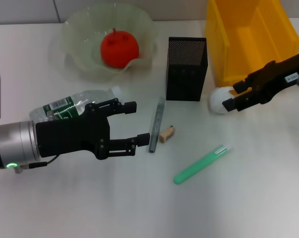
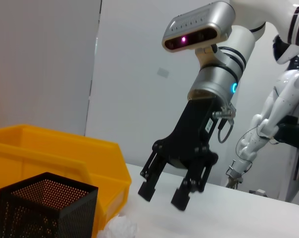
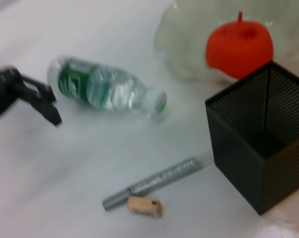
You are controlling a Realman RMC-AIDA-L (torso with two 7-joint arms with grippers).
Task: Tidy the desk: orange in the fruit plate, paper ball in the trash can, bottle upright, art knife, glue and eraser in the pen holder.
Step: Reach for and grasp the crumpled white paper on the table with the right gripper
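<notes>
Head view: The right gripper (image 1: 229, 97) is shown with fingers spread, just beside the paper ball (image 1: 220, 100), which rests on the desk (image 1: 139, 208) near the front wall of the trash can (image 1: 248, 39). The step in hand is judged to be the pick-up of the ball; the fingers should be brought to either side of it before closing, with a light squeeze, since crumpled paper is likely to yield. The ball is seen as small, white and wrinkled. The left gripper (image 1: 130, 124), also spread, is held beside the lying bottle (image 1: 73, 106). The orange (image 1: 119, 48) already sits in the fruit plate (image 1: 75, 34); the art knife (image 1: 157, 124), eraser (image 1: 167, 134) and green glue (image 1: 201, 163) lie apart from the pen holder (image 1: 186, 69)

Left wrist view: The right gripper (image 2: 164, 193) is seen open above the ball (image 2: 117, 229), beside the pen holder (image 2: 45, 208) and the yellow bin (image 2: 50, 153)

Right wrist view: The bottle (image 3: 105, 91), knife (image 3: 154, 182), eraser (image 3: 144, 207) and orange (image 3: 238, 47) are shown; the ball is barely visible at the picture's edge
</notes>
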